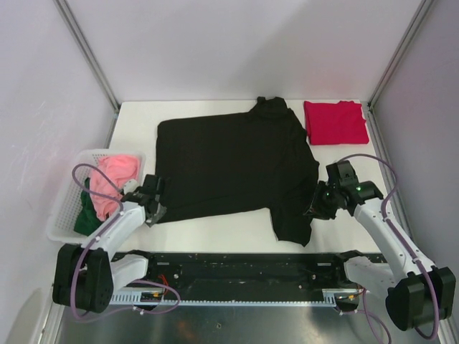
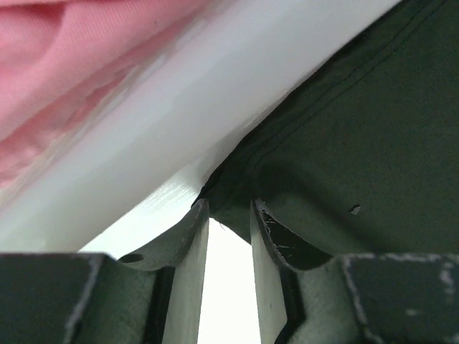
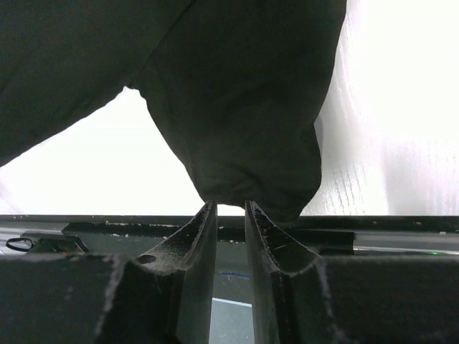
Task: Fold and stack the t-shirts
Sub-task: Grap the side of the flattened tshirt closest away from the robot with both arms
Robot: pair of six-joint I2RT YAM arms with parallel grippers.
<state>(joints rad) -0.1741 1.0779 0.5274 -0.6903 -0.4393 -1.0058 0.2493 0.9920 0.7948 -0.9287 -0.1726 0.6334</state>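
Note:
A black t-shirt (image 1: pixel 229 161) lies spread flat on the white table (image 1: pixel 215 229), with one sleeve reaching toward the near edge. A crimson red t-shirt (image 1: pixel 336 122) lies folded at the back right. My left gripper (image 1: pixel 154 208) sits at the black shirt's near left corner. In the left wrist view its jaws (image 2: pixel 229 208) are drawn close, with the corner of the cloth (image 2: pixel 358 143) between the tips. My right gripper (image 1: pixel 315 208) is at the shirt's right edge by the sleeve. In the right wrist view its jaws (image 3: pixel 229 204) are drawn close at the sleeve's hem (image 3: pixel 237 86).
A white lattice basket (image 1: pixel 64 215) stands at the left table edge, holding a pink garment (image 1: pixel 118 172) and a dark green one (image 1: pixel 86 215). The pink cloth (image 2: pixel 72 64) shows close behind my left gripper. A black rail (image 1: pixel 237 261) runs along the near edge.

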